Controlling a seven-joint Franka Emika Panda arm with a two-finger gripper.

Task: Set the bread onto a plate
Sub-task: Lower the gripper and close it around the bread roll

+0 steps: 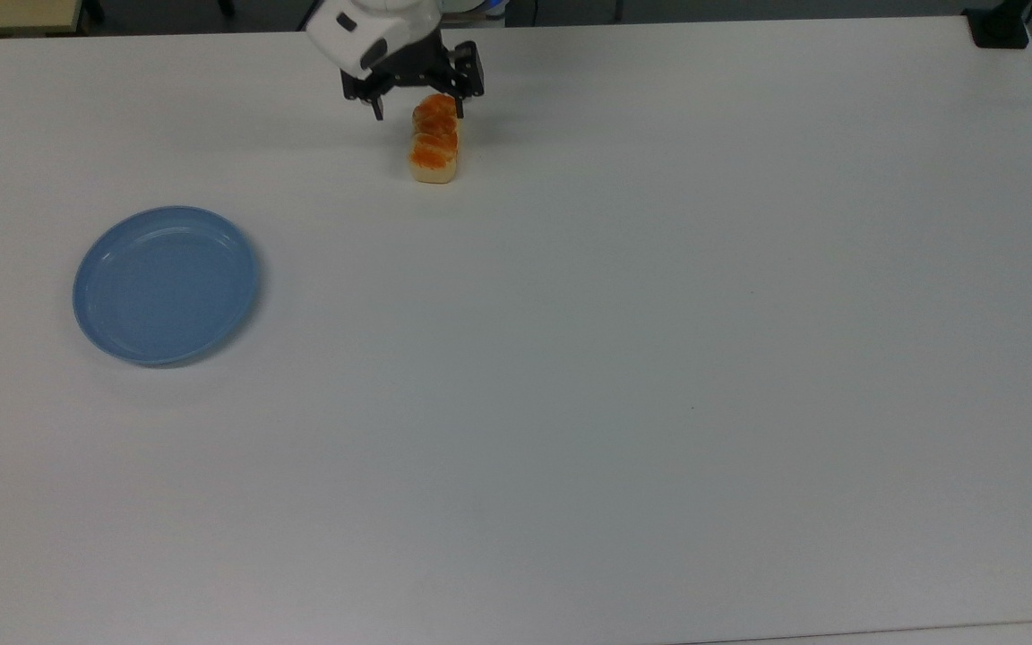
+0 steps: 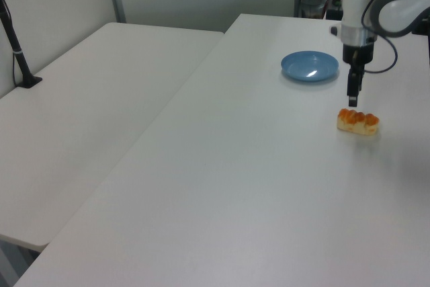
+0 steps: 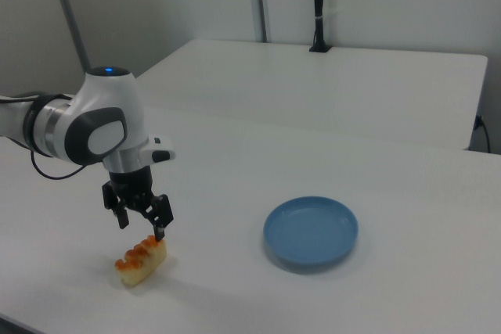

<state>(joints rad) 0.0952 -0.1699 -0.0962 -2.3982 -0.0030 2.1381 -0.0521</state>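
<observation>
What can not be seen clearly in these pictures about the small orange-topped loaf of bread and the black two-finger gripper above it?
- Top view: the far end of the small orange-topped loaf of bread is covered by the black two-finger gripper.
- Left view: the gripper stands edge-on, so its second finger is hidden.
- Right view: whether a fingertip touches the bread cannot be told.
- Top view: the arm is cut off by the upper edge.

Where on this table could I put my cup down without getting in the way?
Most of the table is bare: everything to the top view's right of the bread, and the near strip below the plate. Avoid the bread's corner, where the open gripper hovers.
</observation>
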